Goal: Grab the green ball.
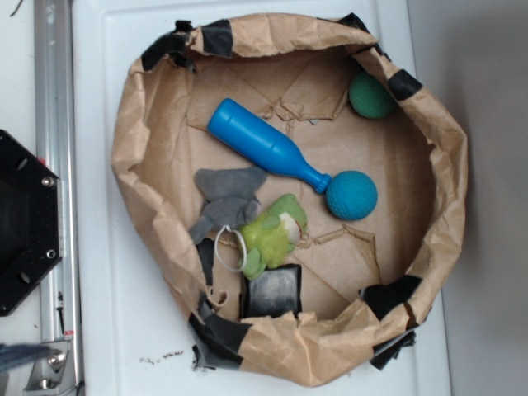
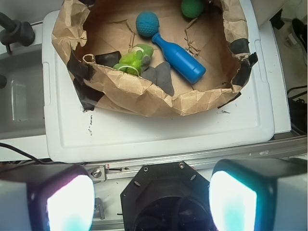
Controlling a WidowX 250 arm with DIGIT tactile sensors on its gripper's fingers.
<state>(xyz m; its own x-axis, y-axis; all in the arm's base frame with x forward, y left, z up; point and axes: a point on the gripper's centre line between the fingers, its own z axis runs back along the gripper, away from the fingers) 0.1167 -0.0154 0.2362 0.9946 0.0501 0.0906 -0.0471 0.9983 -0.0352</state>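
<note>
The green ball (image 1: 370,96) is small, dark green and matte, lying at the far right rim inside the brown paper nest (image 1: 132,140); in the wrist view the green ball (image 2: 192,7) sits at the top edge. My gripper (image 2: 151,202) is open, its two fingers wide apart with nothing between them. It hangs above the black robot base (image 2: 168,197), well outside the nest and far from the ball. The exterior view does not show the gripper.
Inside the nest lie a teal-blue dimpled ball (image 1: 351,195), a blue bowling pin (image 1: 266,146), a lime-green plush toy (image 1: 271,233), a grey cloth piece (image 1: 226,198) and a black square block (image 1: 273,290). The nest rests on a white tray (image 1: 107,313). A metal rail (image 1: 51,99) runs beside it.
</note>
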